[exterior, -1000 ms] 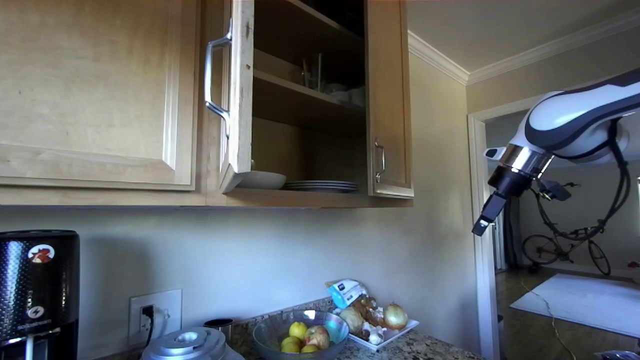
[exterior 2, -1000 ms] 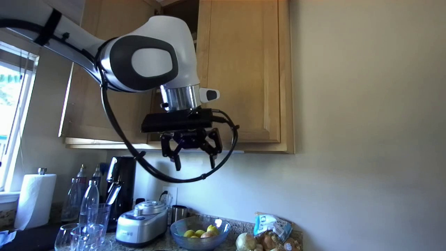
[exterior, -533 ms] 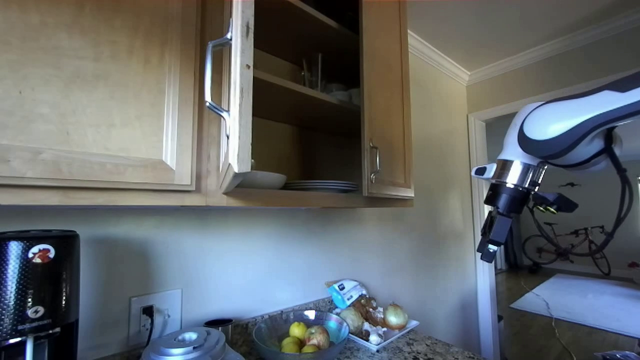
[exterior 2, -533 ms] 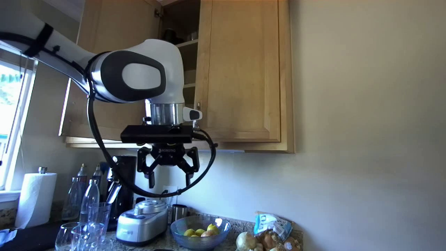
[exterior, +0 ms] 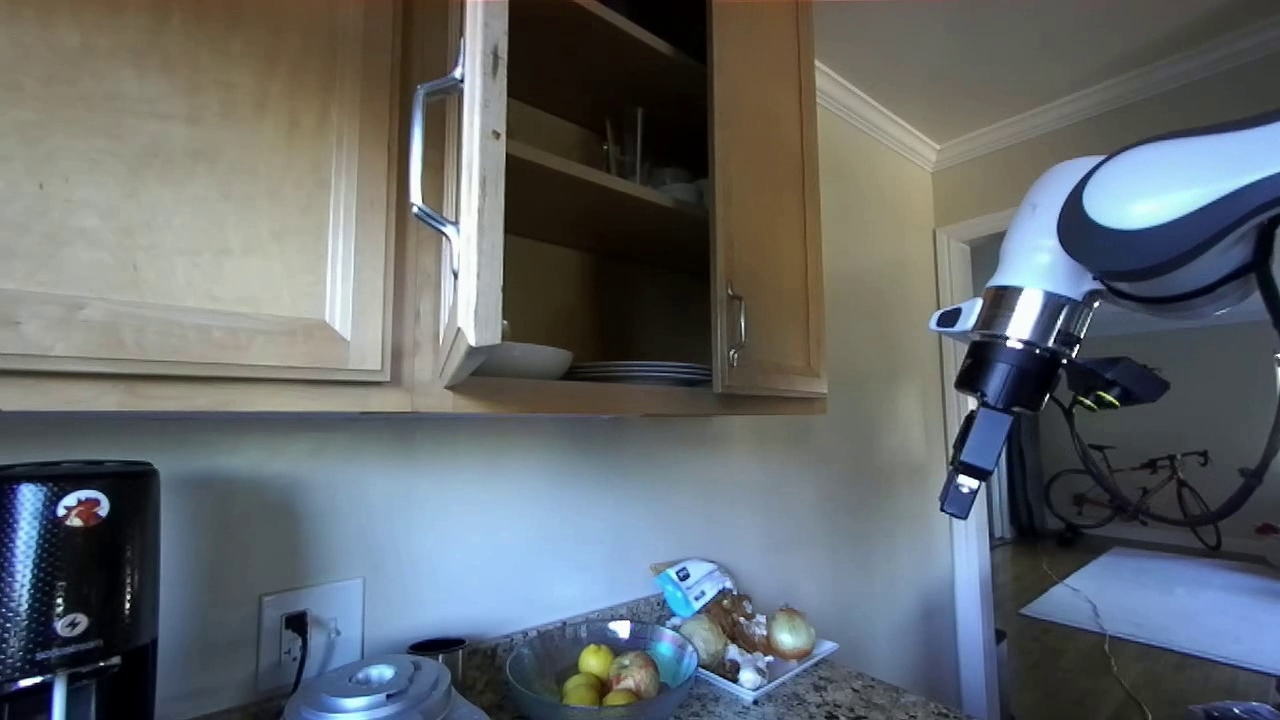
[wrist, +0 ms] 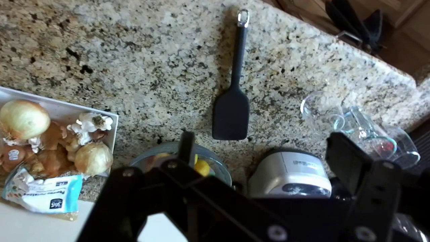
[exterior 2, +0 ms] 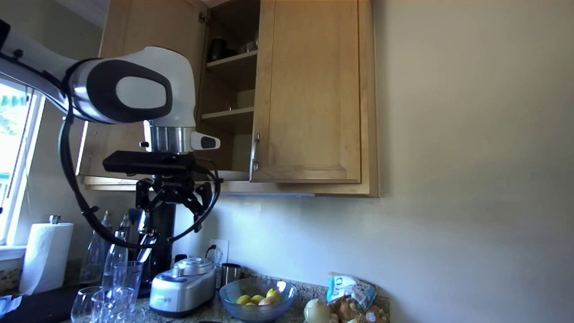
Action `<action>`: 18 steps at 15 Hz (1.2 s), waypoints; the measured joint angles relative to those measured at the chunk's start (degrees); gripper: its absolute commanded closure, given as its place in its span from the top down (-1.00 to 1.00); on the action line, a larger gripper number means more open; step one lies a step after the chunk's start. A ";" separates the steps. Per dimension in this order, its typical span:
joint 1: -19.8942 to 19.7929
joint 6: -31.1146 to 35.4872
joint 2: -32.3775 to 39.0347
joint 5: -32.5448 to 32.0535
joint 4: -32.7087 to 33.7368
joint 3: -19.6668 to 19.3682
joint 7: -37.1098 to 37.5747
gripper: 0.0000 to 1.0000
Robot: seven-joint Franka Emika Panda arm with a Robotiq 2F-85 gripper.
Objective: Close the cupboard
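- Looking up in both exterior views, found the cupboard (exterior: 620, 401) standing open on the wall (exterior 2: 457, 134) above the granite counter (wrist: 168, 74).
- Saw the left door (exterior 2: 150, 24) swung wide and the right door (exterior 2: 309, 89) only partly open, each with a silver bar handle (exterior: 416, 150).
- Made out clear glasses (exterior: 638, 145) on a shelf (exterior: 560, 164) inside, plus a pale bowl (exterior: 525, 362) and stacked plates (exterior: 640, 373) at the bottom.
- Found the gripper (wrist: 263, 148) pointing downward over the counter, fingers (wrist: 186, 148) spread wide apart in the wrist view and holding nothing.
- Noted the white-and-dark arm (exterior: 1030, 230) well apart from both doors in an exterior view, with the gripper lower in that view than the cupboard's base.
- Spotted a black spatula (wrist: 231, 116), a silver appliance (wrist: 289, 171) and drinking glasses (wrist: 366, 131) on the counter in the wrist view.
- Saw a glass bowl (exterior 2: 258, 312) with yellow fruit (exterior: 595, 660), just beside a white tray (wrist: 62, 110) of onions (wrist: 25, 119) and garlic (wrist: 92, 122), with a blue-and-white bag (wrist: 43, 195) next to them.
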 measured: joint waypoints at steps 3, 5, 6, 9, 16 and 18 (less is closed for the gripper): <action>1.35 0.93 -1.31 3.06 -0.63 2.39 7.99 1.00; 1.81 1.88 -1.32 3.67 -0.77 3.23 10.38 1.00; 1.85 1.88 -1.20 3.64 -0.76 3.21 10.38 1.00; 1.85 1.88 -1.11 3.62 -0.76 2.97 10.36 1.00; 4.75 3.07 -0.19 6.20 -0.72 3.25 10.36 1.00; 8.09 5.16 0.79 8.95 -0.25 4.01 10.37 1.00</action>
